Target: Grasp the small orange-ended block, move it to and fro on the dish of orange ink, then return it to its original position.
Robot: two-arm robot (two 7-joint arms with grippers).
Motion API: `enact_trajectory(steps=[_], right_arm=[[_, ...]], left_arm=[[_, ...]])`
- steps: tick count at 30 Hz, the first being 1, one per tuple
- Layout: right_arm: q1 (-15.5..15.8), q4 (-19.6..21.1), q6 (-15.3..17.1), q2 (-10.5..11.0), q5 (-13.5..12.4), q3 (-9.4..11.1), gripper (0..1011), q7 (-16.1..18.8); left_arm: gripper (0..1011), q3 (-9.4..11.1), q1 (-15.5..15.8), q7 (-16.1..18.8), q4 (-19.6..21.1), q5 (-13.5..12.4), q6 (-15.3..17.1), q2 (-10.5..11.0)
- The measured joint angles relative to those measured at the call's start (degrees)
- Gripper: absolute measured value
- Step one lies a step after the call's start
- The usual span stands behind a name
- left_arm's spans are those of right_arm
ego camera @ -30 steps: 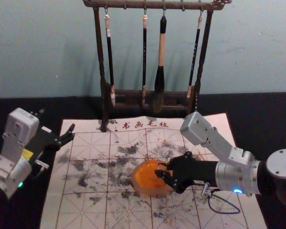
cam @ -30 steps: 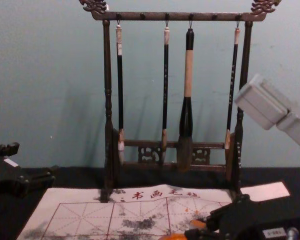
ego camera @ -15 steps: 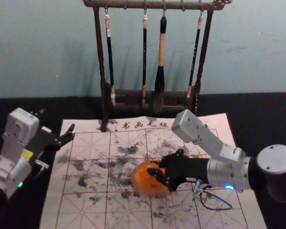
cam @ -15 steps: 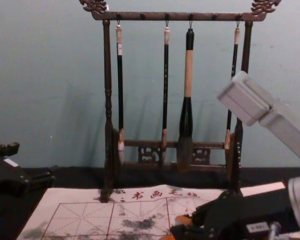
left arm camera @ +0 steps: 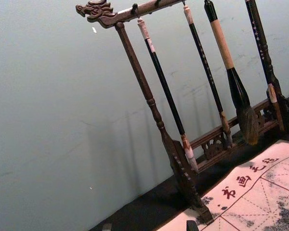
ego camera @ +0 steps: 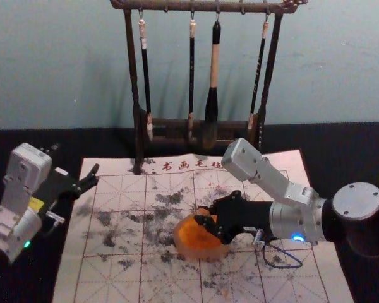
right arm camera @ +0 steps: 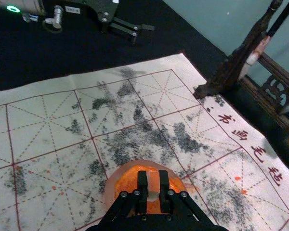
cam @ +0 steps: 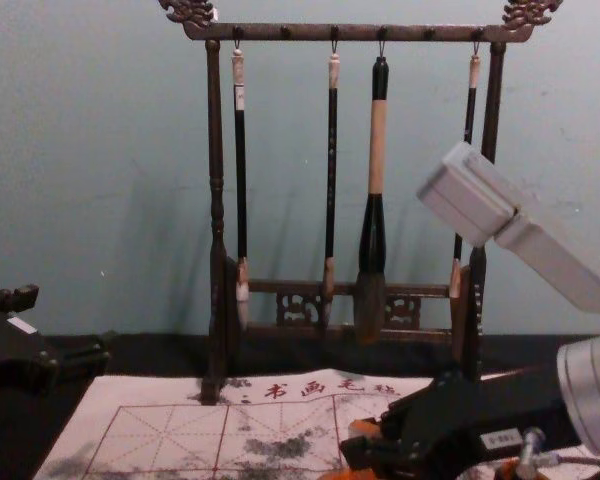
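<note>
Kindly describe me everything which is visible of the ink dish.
The dish is round, with a pale, translucent-looking wall and orange ink inside. It sits upright on the gridded, stained mat. The block, pinched in the right tool, hides part of it; whether block and ink touch, I cannot tell.

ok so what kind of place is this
Looks like a brush calligraphy practice setup, perhaps in a robot lab: a carved wooden brush rack with hanging brushes, an ink-smudged gridded calligraphy mat, and a dish of orange ink.
</note>
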State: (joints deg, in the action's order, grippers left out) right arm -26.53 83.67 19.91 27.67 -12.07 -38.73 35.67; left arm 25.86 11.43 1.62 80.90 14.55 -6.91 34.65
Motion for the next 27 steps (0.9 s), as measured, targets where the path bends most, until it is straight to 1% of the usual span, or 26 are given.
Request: enact_trajectory(steps=[4, 10, 16, 21, 27], right_arm=[[-0.2, -0.2, 0.5, 0.0, 0.2, 0.2, 86, -0.3], [0.2, 0.5, 1.4, 0.8, 0.2, 1.0, 86, -0.7], [1.2, 2.6, 2.8, 2.2, 0.1, 1.6, 86, -0.8], [2.0, 4.1, 3.5, 3.3, -0.3, 1.7, 86, -0.1], [2.4, 4.7, 3.5, 3.5, -0.7, 1.4, 86, 0.3]], left_arm=[[1001, 0.0, 0.0, 0.0, 0.0, 0.0, 0.0, 0.0], [1001, 0.0, 0.0, 0.0, 0.0, 0.0, 0.0, 0.0], [1001, 0.0, 0.0, 0.0, 0.0, 0.0, 0.0, 0.0], [1001, 0.0, 0.0, 0.0, 0.0, 0.0, 0.0, 0.0], [1001, 0.0, 0.0, 0.0, 0.0, 0.0, 0.0, 0.0]])
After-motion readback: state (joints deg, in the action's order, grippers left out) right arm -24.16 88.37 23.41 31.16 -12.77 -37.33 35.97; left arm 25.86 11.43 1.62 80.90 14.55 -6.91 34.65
